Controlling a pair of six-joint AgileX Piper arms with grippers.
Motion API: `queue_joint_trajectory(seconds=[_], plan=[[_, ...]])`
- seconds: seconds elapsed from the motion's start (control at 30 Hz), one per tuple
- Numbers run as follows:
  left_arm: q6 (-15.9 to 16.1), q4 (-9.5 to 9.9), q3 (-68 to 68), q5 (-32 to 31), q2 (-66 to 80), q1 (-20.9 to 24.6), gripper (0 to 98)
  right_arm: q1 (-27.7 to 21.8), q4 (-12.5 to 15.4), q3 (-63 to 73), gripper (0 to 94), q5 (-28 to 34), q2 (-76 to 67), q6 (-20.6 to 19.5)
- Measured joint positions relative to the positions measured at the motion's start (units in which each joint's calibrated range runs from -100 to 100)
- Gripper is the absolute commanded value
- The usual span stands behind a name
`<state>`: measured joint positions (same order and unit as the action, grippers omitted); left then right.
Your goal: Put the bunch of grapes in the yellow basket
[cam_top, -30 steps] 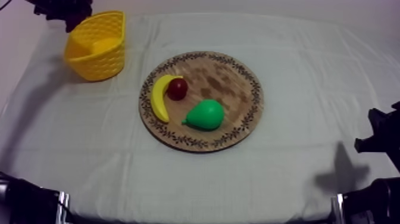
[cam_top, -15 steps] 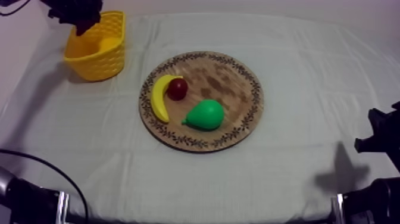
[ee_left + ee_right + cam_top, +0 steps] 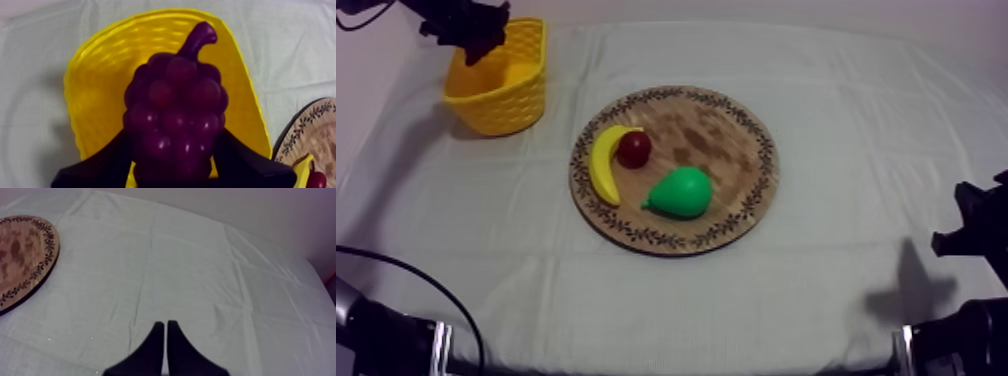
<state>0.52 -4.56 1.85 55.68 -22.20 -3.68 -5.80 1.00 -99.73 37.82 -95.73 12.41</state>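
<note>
Seen from above, the left gripper (image 3: 477,42) hangs over the far-left rim of the yellow basket (image 3: 506,100), which sits at the far left of the cloth-covered table (image 3: 856,120). The round wooden board (image 3: 721,130) lies well apart at the table's middle, carrying a banana (image 3: 600,166), a small red fruit (image 3: 634,149) and a pear (image 3: 681,192). The right arm (image 3: 976,228) rests at the near right edge, far from the basket. From the left wrist, the bunch of grapes (image 3: 172,112) is clamped at its broad lower end between the two black fingers (image 3: 107,162), one pressed to each side, and it is held above the basket's open mouth with yellow weave showing around it on both sides and beyond. The bunch's long axis runs straight away from the fingers, its stem pointing toward the basket's far rim. The board's patterned edge, with the banana's tip and the red fruit, lies off to the right of the basket. Judged from this, the drop point is directly below the grapes, so the coming move looks like a release rather than more travel. From the right wrist, the right gripper (image 3: 165,323) has its fingers pressed together in a narrow wedge, gripping nothing, above bare cloth with the board's rim off to its left. The left arm is plainly the nearer one.
</note>
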Motion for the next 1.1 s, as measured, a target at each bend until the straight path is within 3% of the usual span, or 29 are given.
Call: queue_joint_trajectory(seconds=[0.23, 0.4, 0.77, 1.1], plan=[[-0.1, 0.0, 1.0, -0.1, 0.7, -0.3, 85.3, 0.0, 0.0, 0.0, 0.2, 0.0, 0.0, 0.0], [-0.1, 0.06, 1.7, -0.4, 1.6, -0.4, 93.0, 0.0, 0.0, 0.0, 0.2, 0.0, 0.0, 0.0], [0.1, -0.12, 4.7, -2.3, 4.7, -0.5, 83.9, 0.0, 0.0, 0.0, 0.2, 0.0, 0.0, 0.0], [0.4, -0.23, 13.0, -5.3, 14.2, -1.6, 58.7, 0.0, 0.0, 0.0, 0.2, 0.0, 0.0, 0.0]])
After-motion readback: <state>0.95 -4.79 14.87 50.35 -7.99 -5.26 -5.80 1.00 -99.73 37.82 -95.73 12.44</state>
